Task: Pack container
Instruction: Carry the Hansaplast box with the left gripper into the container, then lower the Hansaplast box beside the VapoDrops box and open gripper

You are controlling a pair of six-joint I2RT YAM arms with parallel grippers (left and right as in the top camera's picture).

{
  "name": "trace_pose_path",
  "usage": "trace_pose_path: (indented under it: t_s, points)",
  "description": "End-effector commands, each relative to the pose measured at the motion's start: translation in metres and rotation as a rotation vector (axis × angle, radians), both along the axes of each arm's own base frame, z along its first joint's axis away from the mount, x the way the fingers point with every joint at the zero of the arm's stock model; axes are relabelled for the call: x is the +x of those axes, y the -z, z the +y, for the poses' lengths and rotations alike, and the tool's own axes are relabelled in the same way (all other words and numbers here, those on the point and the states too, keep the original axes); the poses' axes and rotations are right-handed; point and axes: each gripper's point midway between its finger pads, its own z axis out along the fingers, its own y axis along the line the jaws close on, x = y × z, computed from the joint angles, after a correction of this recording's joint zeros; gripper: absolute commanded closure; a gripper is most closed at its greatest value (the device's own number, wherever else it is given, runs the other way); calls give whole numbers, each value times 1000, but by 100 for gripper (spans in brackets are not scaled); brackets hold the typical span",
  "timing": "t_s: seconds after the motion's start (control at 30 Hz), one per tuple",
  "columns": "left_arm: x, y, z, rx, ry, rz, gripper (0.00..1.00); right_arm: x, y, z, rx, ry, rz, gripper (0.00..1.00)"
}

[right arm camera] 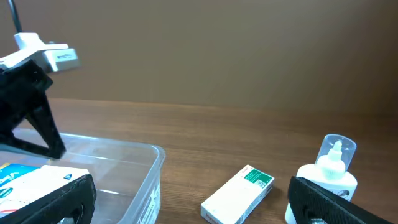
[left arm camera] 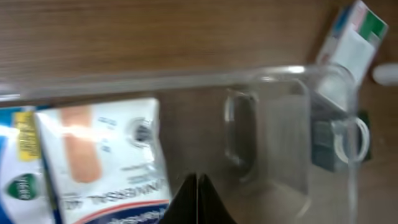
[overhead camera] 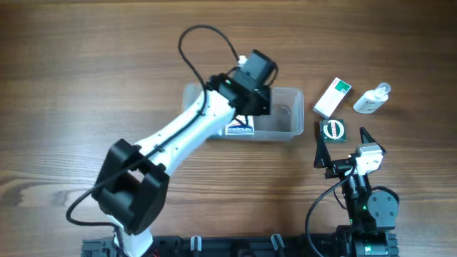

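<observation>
Seen from overhead, the container [overhead camera: 289, 118] lies at upper centre of the worktop [overhead camera: 86, 78]. The white left arm crosses it from the lower left, hiding the middle of it and its own left pincer [overhead camera: 250, 103]. A printed box [overhead camera: 240, 129] shows inside the tub. Right of the tub lie a white-green carton [overhead camera: 332, 97], a small white bottle [overhead camera: 372, 98] and a dark square packet [overhead camera: 333, 130]. The right pincer [overhead camera: 343, 144] sits at lower right, its fingers spread wide.

In the left wrist view, the left pincer's fingertips are clenched together on nothing at bottom centre, above the tub floor. A bandage box lies at lower left.

In the right wrist view, the released right pincer frames the carton and bottle, with the tub at left.
</observation>
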Motion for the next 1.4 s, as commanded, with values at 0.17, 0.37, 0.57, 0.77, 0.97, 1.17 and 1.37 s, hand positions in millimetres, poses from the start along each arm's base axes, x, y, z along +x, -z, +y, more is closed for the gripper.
trace_pose_path:
  t_s: [0.17, 0.37, 0.57, 0.77, 0.97, 1.17, 1.37]
  points:
    - [-14, 49, -18, 76, 45, 45, 96, 0, -1, 1, -10, -8, -9, 0]
    - [-10, 61, -7, 133, 27, 48, 96, 0, -1, 1, -9, -8, -9, 0]
    - [-6, 65, 8, 209, -4, 22, 96, 0, -1, 1, -10, -8, -9, 0]
    - [-5, 67, 20, 270, -23, 13, 96, 0, -1, 1, -10, -8, -9, 0]
    - [-4, 67, 28, 306, -35, 1, 96, 0, -1, 1, -10, -8, -9, 0]
    - [-1, 66, 39, 356, -55, -16, 96, 0, -1, 1, -10, -8, -9, 0]
    - [-3, 61, 37, 335, -50, -6, 96, 0, -1, 1, -10, -8, -9, 0]
